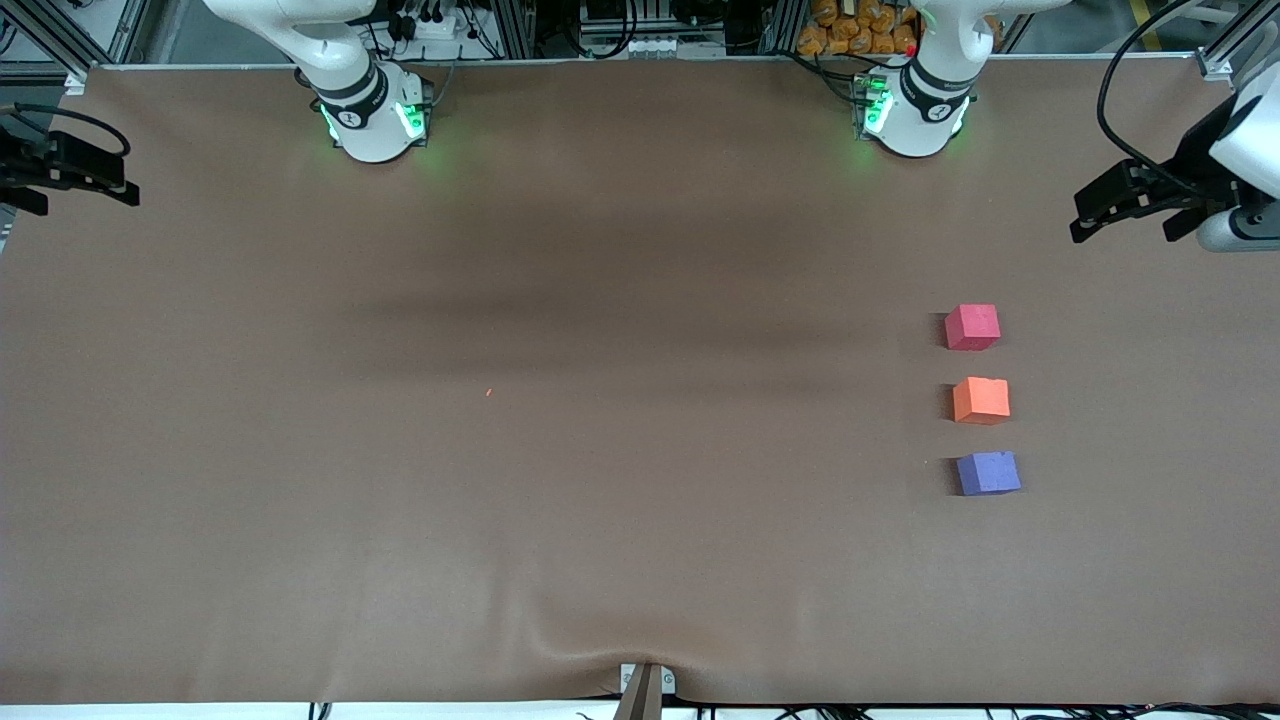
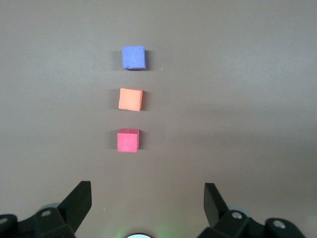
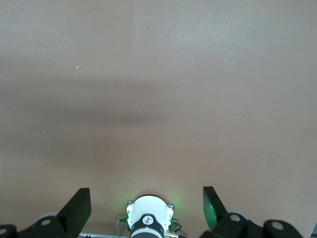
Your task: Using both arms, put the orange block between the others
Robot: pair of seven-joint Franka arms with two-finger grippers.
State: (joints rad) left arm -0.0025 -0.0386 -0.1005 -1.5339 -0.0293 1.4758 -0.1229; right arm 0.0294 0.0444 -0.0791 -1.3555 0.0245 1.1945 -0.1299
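Observation:
The orange block [image 1: 981,401] [image 2: 131,99] rests on the brown cloth toward the left arm's end of the table. It stands in a row between the others: the pinkish-red cube [image 1: 972,327] [image 2: 128,140] is farther from the front camera, and the purple-blue cube [image 1: 987,473] [image 2: 133,58] is nearer. Small gaps separate the three. My left gripper [image 1: 1120,225] [image 2: 147,196] hangs open and empty in the air at that end of the table, looking down on the row. My right gripper [image 1: 85,200] [image 3: 147,196] waits open and empty above the right arm's end.
Both green-lit bases, the right arm's [image 1: 375,115] [image 3: 148,218] and the left arm's [image 1: 915,110], stand along the table's back edge. A tiny orange speck [image 1: 489,392] [image 3: 78,68] lies mid-table. The cloth wrinkles by a bracket [image 1: 645,685] at the front edge.

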